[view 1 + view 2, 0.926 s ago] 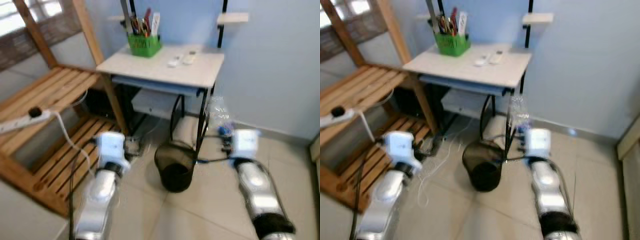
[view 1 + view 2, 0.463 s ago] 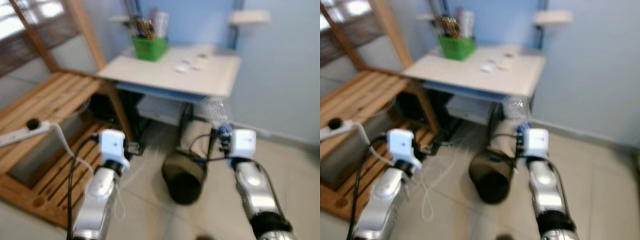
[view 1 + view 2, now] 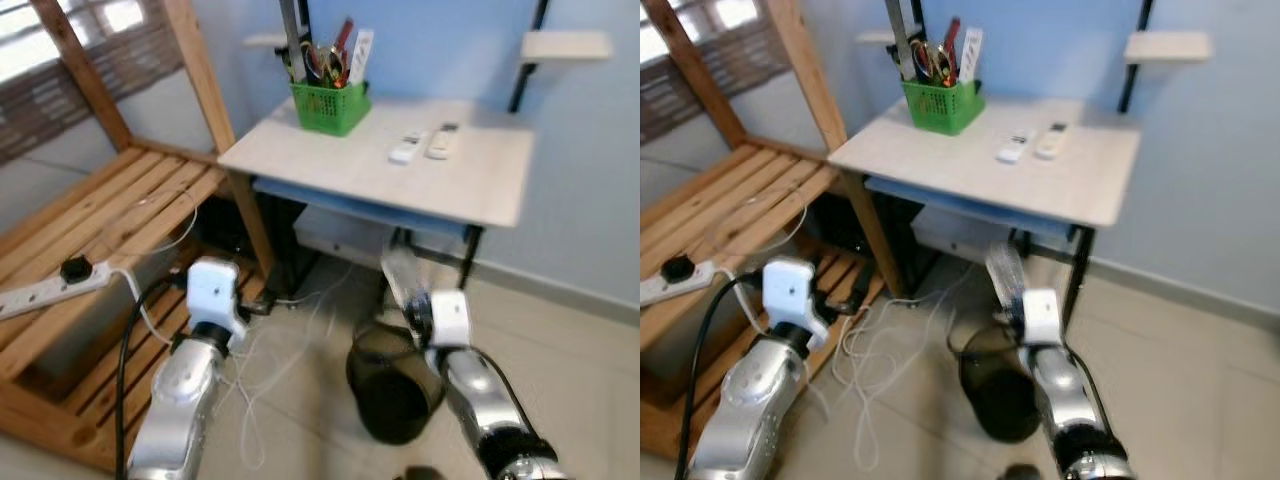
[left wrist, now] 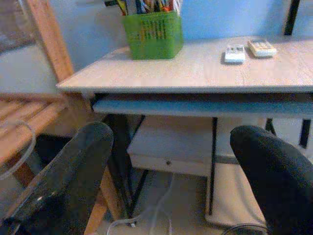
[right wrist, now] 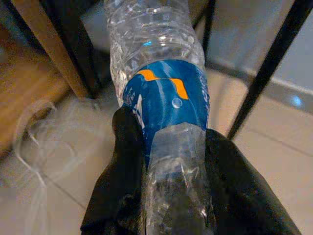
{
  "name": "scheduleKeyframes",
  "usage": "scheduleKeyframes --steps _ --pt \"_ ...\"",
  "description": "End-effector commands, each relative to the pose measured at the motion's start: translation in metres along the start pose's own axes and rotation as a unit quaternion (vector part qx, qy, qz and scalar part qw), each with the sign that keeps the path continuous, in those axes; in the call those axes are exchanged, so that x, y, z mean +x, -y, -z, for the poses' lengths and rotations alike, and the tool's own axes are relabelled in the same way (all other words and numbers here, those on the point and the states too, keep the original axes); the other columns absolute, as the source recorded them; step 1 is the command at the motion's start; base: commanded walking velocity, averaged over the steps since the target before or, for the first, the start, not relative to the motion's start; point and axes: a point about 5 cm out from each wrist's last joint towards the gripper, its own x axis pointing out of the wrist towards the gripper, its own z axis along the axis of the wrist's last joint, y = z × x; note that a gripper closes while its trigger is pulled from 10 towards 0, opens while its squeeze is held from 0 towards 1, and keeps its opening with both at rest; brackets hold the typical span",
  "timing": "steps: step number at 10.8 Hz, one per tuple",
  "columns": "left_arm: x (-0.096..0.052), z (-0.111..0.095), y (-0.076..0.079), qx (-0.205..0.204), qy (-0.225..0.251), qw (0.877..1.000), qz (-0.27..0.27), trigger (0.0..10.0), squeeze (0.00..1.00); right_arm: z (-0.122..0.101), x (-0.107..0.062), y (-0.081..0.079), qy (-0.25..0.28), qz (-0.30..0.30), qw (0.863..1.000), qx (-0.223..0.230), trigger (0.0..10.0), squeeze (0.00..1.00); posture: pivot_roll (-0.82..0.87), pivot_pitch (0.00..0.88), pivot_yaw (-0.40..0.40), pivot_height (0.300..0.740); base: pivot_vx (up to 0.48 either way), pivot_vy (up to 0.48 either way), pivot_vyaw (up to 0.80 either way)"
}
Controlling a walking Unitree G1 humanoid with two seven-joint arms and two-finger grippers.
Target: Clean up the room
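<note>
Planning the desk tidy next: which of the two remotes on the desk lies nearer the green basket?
The white remote, on the basket's side of the pair; the cream remote lies beside it, farther from the green basket.

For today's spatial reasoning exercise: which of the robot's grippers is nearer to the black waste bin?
Right. The right gripper, clamping a plastic bottle, hangs just above the black waste bin; the left gripper, open, is off to its left.

Two arms, silver, rounded metallic shells with glossy highlights. Left arm (image 3: 175,400): white boxy wrist block at 12 o'clock of the forearm, black collar beneath it, thick black cable looping off at 9 o'clock. Right arm (image 3: 480,385): same white block, black joint ring at its 6 o'clock end. Fingers (image 4: 73,174) matte black, broad, rounded tips.
</note>
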Motion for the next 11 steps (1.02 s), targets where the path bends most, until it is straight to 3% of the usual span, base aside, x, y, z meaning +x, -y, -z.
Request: scheduleKeyframes --steps 1,3,5,7,11 --pt "-0.006 0.002 -0.007 0.01 -0.014 1.0 -0.005 10.0 0.0 -0.016 0.006 -0.014 0.025 -0.016 1.0 -0.004 10.0 0.0 -0.05 0.0 0.16 0.74 0.0 0.0 0.0" --pt "-0.009 -0.001 -0.004 0.021 -0.02 0.999 0.013 10.0 0.0 -0.009 0.008 -0.018 -0.007 -0.014 1.0 -0.006 10.0 0.0 -0.01 0.0 0.152 0.74 0.0 0.0 0.0" --pt "-0.016 0.001 -0.005 0.026 -0.033 0.999 0.008 10.0 0.0 -0.021 0.013 -0.023 0.002 -0.022 0.999 -0.025 10.0 0.0 0.01 0.0 0.133 0.74 0.0 0.0 0.0" --pt "-0.014 0.0 -0.004 0.018 -0.028 0.999 -0.003 10.0 0.0 -0.032 0.015 -0.027 0.024 -0.033 0.999 -0.035 10.0 0.0 -0.01 0.0 0.133 0.74 0.313 -0.36 0.0" --pt "-0.008 0.002 0.011 0.027 -0.04 0.998 0.049 10.0 0.0 -0.031 0.016 -0.024 0.024 -0.024 0.999 -0.03 10.0 0.0 -0.04 0.0 0.164 0.74 0.308 -0.364 0.0"
